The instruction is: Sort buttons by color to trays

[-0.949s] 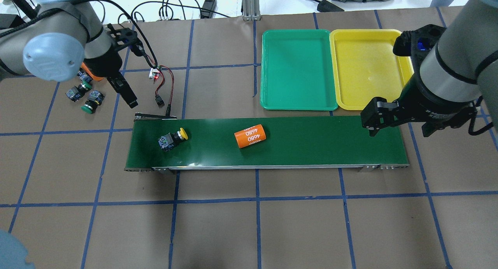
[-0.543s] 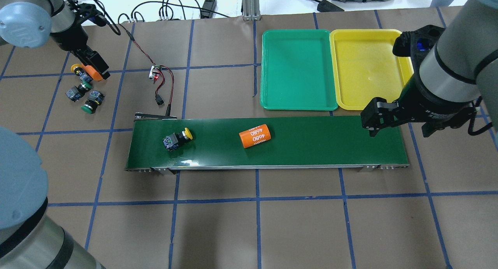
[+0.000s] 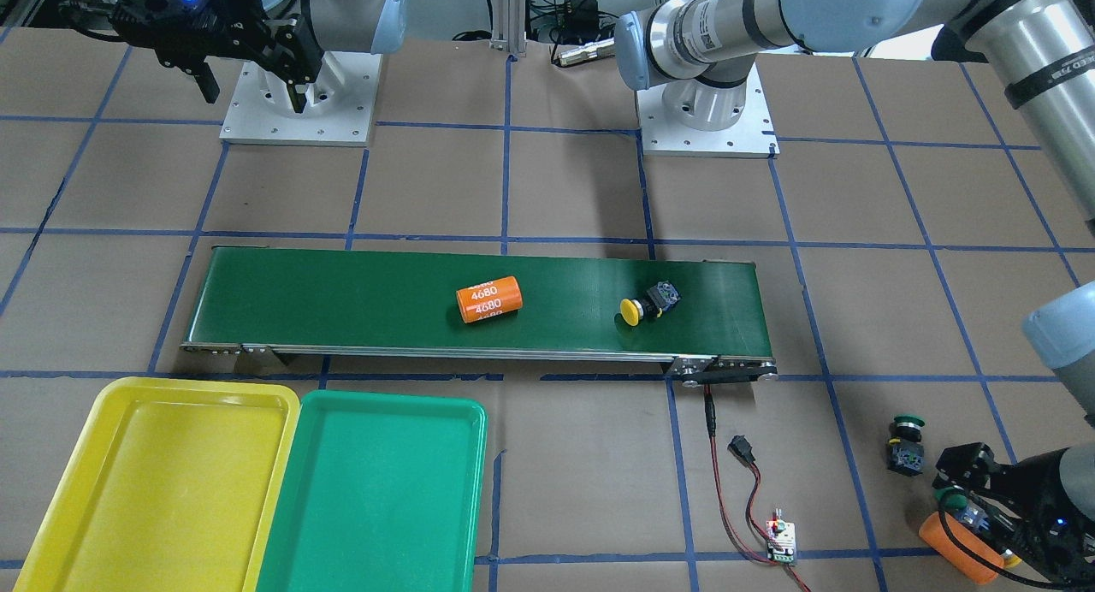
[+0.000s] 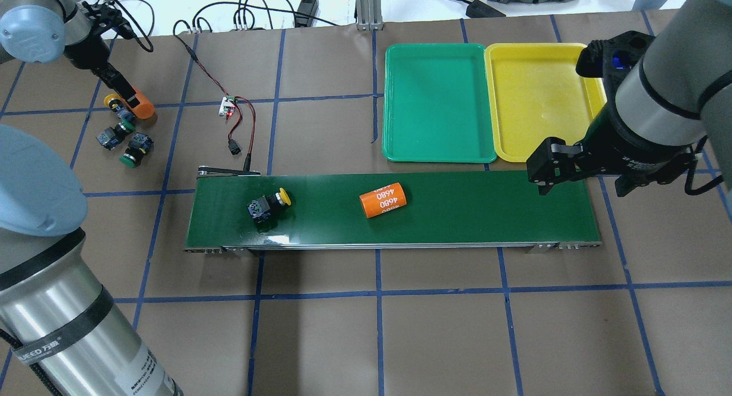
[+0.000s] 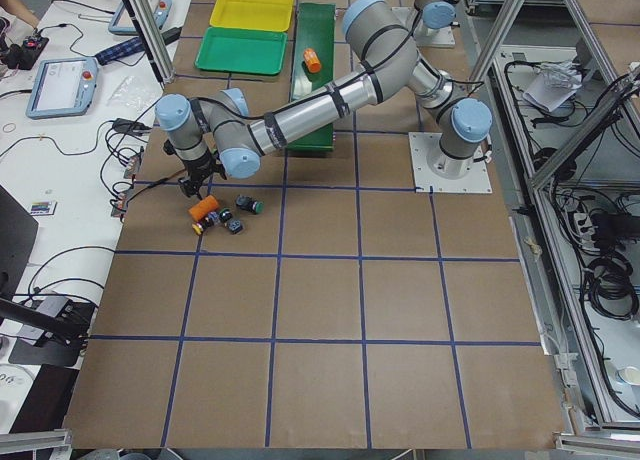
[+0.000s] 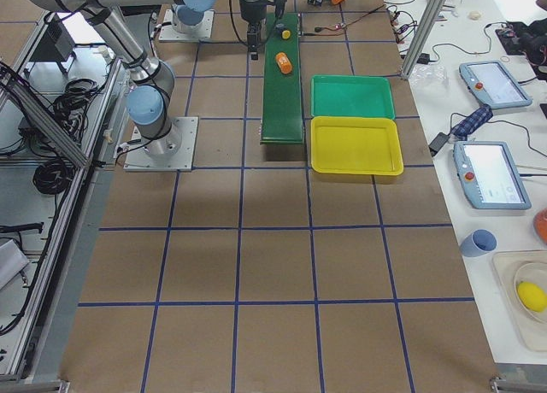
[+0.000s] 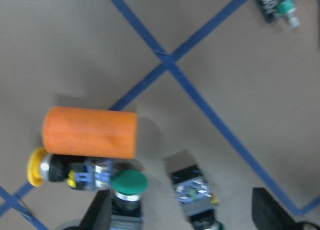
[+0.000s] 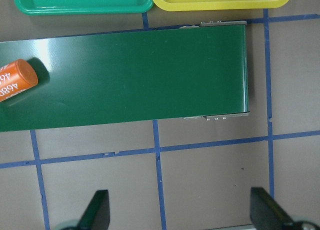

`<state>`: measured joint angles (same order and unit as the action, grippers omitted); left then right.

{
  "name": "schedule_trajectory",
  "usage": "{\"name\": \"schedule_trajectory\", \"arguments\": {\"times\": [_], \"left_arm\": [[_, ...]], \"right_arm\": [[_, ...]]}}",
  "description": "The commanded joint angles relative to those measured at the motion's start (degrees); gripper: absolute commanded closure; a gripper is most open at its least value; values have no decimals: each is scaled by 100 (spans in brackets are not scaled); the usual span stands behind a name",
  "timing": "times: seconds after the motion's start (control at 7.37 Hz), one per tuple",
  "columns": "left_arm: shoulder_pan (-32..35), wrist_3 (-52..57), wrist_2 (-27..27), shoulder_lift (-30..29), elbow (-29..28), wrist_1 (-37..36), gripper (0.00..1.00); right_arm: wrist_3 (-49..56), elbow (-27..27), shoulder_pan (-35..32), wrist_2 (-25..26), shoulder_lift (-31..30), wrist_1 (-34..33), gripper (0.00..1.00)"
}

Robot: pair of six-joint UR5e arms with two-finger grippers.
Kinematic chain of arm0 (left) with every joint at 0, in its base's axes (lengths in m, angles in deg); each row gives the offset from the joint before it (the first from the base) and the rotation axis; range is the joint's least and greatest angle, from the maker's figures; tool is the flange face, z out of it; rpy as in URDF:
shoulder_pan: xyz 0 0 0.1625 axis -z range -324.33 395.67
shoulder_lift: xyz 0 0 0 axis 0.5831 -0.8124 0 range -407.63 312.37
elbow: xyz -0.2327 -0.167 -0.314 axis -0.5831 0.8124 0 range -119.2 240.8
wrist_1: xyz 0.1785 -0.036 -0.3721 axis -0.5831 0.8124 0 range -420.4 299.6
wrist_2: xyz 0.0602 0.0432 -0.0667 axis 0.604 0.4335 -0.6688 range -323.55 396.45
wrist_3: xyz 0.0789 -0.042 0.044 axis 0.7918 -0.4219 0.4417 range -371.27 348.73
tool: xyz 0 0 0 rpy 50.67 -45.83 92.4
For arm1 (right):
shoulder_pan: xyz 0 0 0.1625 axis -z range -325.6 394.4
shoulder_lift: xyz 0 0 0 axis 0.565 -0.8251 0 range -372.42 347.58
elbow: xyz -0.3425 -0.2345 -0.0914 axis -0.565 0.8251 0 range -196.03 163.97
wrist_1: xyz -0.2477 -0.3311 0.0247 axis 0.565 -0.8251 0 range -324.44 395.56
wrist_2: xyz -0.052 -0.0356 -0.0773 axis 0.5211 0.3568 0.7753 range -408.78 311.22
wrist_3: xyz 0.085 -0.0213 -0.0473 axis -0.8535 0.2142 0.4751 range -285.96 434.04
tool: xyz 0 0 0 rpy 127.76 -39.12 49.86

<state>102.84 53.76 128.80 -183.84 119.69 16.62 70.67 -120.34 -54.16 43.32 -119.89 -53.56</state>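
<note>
One yellow button (image 4: pixel 269 204) lies on its side on the left part of the belt. A second yellow button (image 7: pixel 55 170) and two green buttons (image 7: pixel 129 185) (image 4: pixel 134 150) sit in a cluster on the table at the far left. My left gripper (image 7: pixel 182 215) hangs open above that cluster, holding nothing. The green tray (image 4: pixel 439 101) and yellow tray (image 4: pixel 540 98) lie side by side behind the belt's right half, both bare. My right gripper (image 8: pixel 180 215) hovers open over the belt's right end, nothing between its fingers.
The dark-green conveyor belt (image 4: pixel 457 213) carries an orange "4680" cylinder (image 4: pixel 383 200) near its middle. Another orange cylinder (image 7: pixel 90 132) lies against the button cluster. A small circuit board (image 4: pixel 229 106) with red-black wires lies behind the belt's left end.
My left gripper swung from beside the belt's left end back to the far-left cluster. The yellow button and cylinder on the belt drifted right. The right gripper shifted only slightly.
</note>
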Motion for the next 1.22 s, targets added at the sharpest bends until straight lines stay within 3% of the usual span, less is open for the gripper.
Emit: {"name": "schedule_trajectory", "arguments": {"times": [0.0,1.09], "left_arm": [[-11,36,-25,-431,-316,-64,0],[-11,19,-25,-783,-519,-328,0]], "right_arm": [[12,-28,22,44,15,-9,0],[-50,-64,5,71,173,26,0]]}}
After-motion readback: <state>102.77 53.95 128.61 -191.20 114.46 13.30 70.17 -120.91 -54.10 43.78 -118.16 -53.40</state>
